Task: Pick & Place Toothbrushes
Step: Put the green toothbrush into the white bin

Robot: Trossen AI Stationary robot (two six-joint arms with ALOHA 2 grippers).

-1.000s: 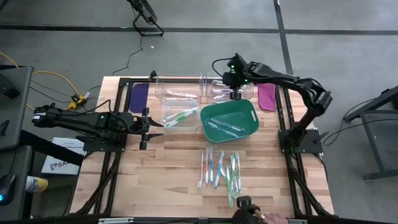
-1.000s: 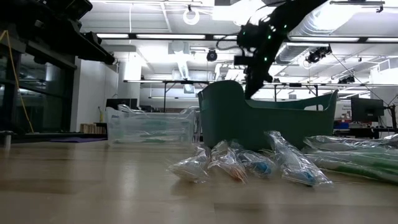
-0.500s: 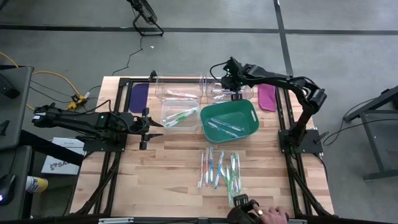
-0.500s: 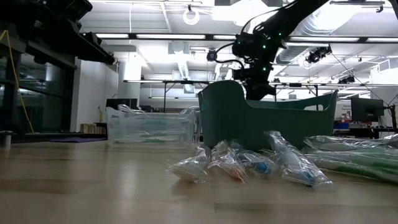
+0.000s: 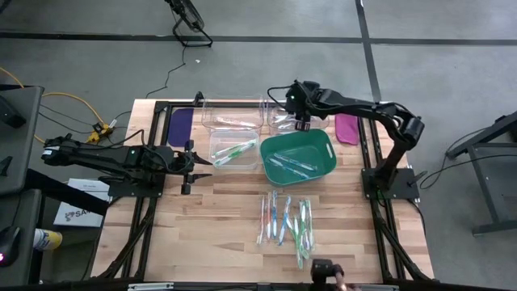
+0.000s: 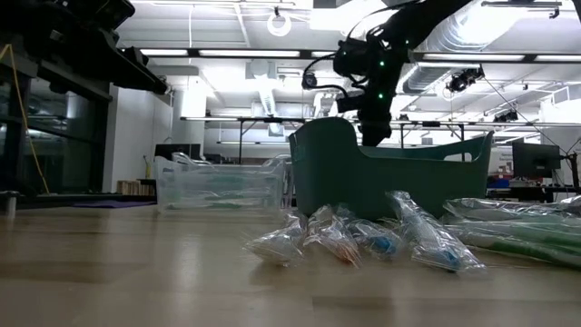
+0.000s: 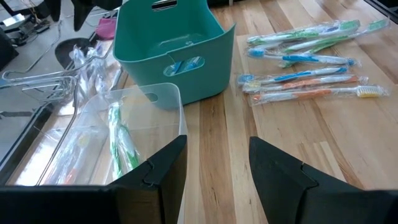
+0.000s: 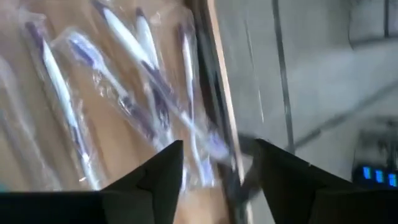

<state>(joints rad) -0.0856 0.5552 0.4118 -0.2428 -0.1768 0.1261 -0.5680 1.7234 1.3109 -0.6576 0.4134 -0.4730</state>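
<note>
On the wooden table [image 5: 218, 218] a green tub [image 5: 297, 157] sits centre, clear bins [image 5: 233, 133] behind it. Right gripper [image 5: 300, 121] hovers over the far clear bin, fingers apart, empty; left gripper [image 5: 196, 162] waits beside the near bin, open. Wrapped toothbrushes [image 5: 284, 220] lie in front of the tub; others lie inside the tub and bins.

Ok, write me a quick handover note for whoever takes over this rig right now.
Right gripper: open, empty, above the far right clear bin, which holds wrapped toothbrushes.
Left gripper: open, empty, waiting at the near left clear bin, which holds two green toothbrushes.
Green basket: a few brushes inside.
Still to sort: the row of wrapped toothbrushes on the table in front of the basket.
</note>
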